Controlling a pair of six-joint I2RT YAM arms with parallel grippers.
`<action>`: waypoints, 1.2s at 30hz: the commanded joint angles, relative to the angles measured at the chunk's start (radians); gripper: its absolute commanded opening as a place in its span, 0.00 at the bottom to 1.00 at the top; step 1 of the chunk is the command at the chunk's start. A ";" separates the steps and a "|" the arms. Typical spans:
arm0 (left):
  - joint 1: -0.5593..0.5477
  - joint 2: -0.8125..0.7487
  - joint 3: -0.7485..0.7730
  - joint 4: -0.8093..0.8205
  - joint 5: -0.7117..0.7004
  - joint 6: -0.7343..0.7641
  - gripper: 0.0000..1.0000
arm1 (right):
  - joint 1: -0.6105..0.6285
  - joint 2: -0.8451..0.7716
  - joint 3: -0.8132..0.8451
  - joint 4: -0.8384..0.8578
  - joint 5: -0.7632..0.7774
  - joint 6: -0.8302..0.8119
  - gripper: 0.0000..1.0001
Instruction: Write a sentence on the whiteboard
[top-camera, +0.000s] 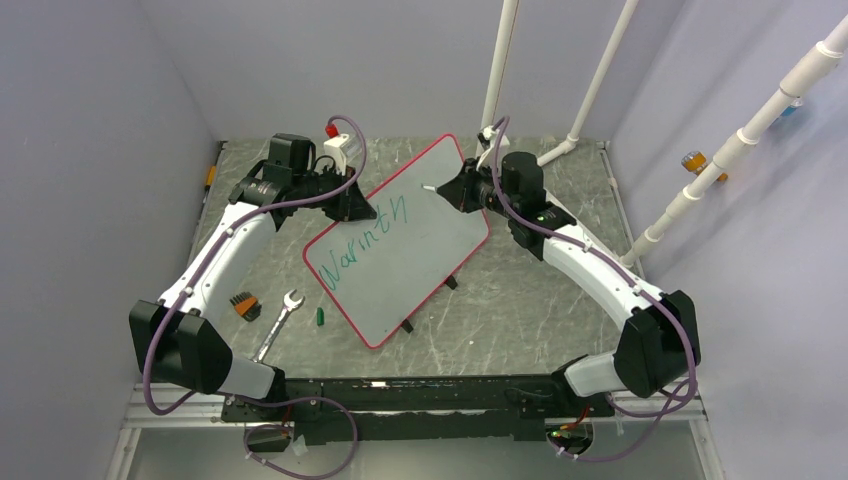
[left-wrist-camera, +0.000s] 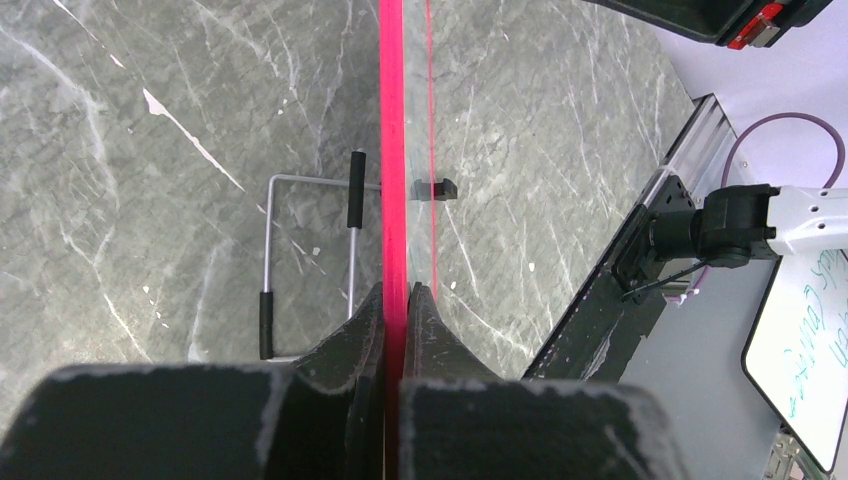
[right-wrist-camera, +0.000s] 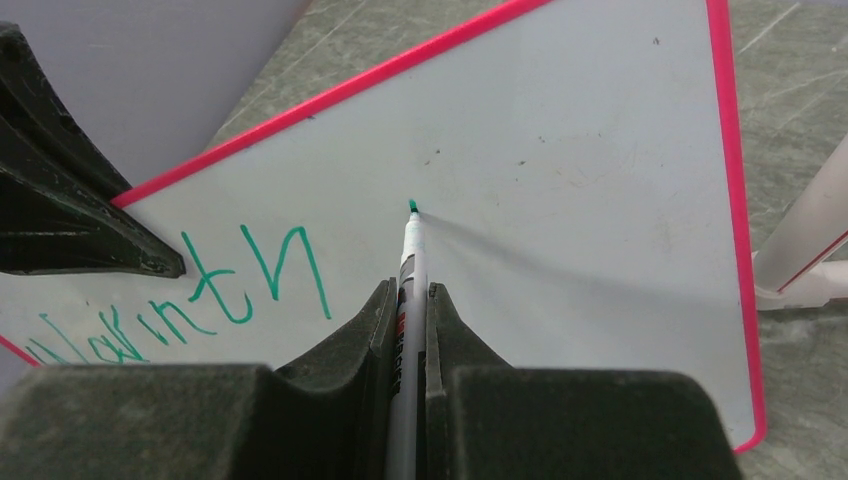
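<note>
Left end effector (left-wrist-camera: 395, 300) clamps the red rim of the whiteboard (top-camera: 430, 230), which stands tilted on the bench (top-camera: 520, 300). Right end effector (right-wrist-camera: 408, 292) pinches the marker (right-wrist-camera: 410, 245), its tip at the blank face just right of the green lettering (top-camera: 365, 250), along the writing line.

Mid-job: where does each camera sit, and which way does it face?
Top external: above and behind the bases, looking down at the table; left arm, right arm show, left fingers and right fingers at the whiteboard.
Left wrist: on that wrist, looking along its fingers, shut on the whiteboard's red rim, edge-on.
Right wrist: on that wrist, looking along its fingers, shut on a marker, at the board's face.
Shared: top and right wrist both show the green lettering.
</note>
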 joint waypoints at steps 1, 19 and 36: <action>-0.037 -0.001 -0.024 0.002 -0.043 0.129 0.00 | -0.004 -0.008 -0.035 0.003 -0.014 -0.018 0.00; -0.037 -0.004 -0.024 0.001 -0.042 0.128 0.00 | -0.003 -0.099 0.019 -0.059 -0.036 0.010 0.00; -0.037 -0.007 -0.027 0.000 -0.041 0.131 0.00 | -0.004 0.043 0.132 0.052 -0.034 0.073 0.00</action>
